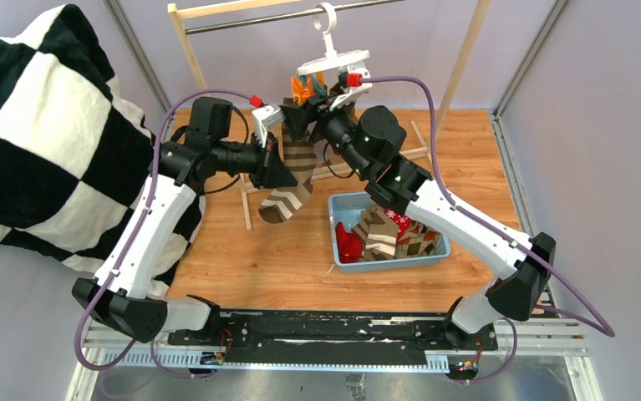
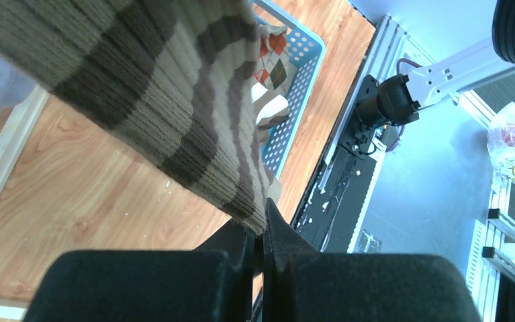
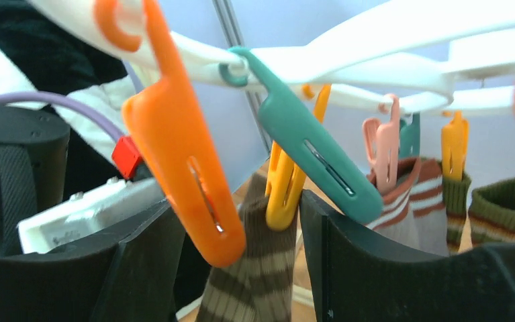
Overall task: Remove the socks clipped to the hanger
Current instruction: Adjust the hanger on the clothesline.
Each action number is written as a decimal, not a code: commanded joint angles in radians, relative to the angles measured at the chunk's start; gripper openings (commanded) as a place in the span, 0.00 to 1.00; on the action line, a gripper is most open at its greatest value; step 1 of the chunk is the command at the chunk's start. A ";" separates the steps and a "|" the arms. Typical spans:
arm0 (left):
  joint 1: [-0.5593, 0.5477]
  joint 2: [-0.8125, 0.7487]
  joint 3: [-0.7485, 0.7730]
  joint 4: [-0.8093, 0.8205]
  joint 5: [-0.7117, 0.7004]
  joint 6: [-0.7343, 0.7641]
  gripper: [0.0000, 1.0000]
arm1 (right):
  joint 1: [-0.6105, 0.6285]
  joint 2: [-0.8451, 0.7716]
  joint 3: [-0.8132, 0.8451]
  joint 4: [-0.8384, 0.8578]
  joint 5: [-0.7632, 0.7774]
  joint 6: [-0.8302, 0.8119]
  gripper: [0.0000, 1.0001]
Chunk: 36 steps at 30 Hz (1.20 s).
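Striped sock clamped in left hand; right hand wide, yellow clip between its fingers. Risk: orange clip just ahead gets squeezed instead, sock stays pinned, hanger tilts.

The sock is striped in taupe and cream. The blanket is checked black and white, the hanger moulded white.

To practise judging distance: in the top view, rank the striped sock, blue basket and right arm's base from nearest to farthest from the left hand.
1. striped sock, pinched in the left hand itself
2. blue basket, down to the hand's right
3. right arm's base, far bottom right of the view
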 commanded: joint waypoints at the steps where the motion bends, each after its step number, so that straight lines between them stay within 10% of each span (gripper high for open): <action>1: -0.013 -0.015 -0.013 -0.001 0.029 -0.021 0.00 | -0.020 0.044 0.087 0.049 0.058 -0.043 0.66; 23: -0.028 -0.029 -0.024 0.008 0.036 -0.021 0.00 | -0.073 0.087 0.074 0.162 0.105 -0.005 0.54; 36: -0.029 -0.046 -0.031 0.009 0.034 -0.010 0.00 | -0.277 0.059 -0.170 0.529 -0.500 0.644 0.69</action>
